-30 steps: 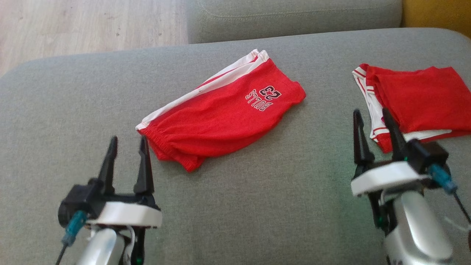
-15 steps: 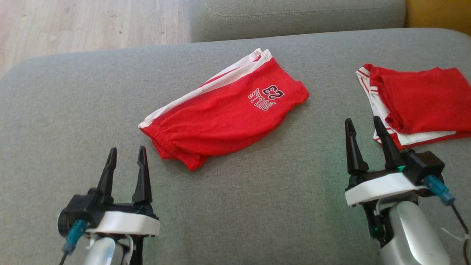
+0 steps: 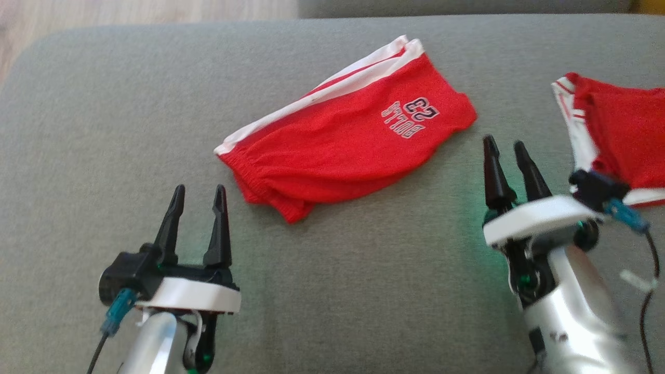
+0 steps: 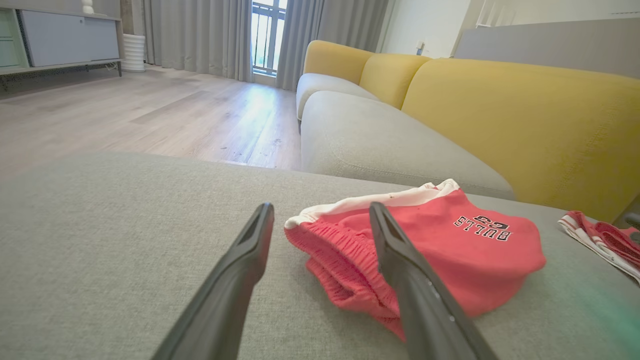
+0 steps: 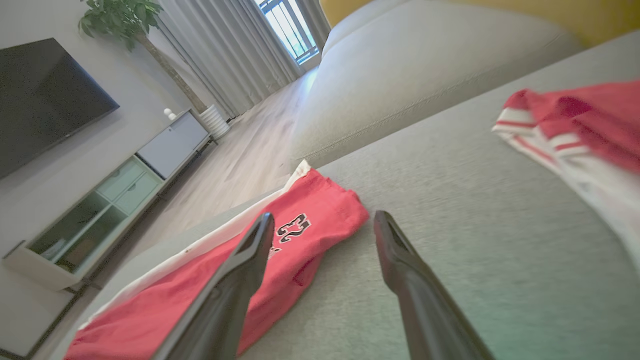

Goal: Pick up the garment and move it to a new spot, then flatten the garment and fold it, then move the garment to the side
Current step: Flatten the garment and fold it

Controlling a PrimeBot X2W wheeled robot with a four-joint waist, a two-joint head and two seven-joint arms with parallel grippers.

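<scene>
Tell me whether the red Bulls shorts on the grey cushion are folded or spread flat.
Folded. The red shorts lie doubled over: two white side stripes stack along one edge, and the waistband shows two layers.

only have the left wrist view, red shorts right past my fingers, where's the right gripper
Observer: The right gripper hovers open over the grey cushion, just off the printed end of the shorts.
Operator: anything on its other side
Observer: A second red garment with white trim lies there; the gripper sits between the two.
Operator: is my left one touching the waistband
Observer: No; the head view shows the left gripper open, short of the waistband, a strip of cushion between.
</scene>
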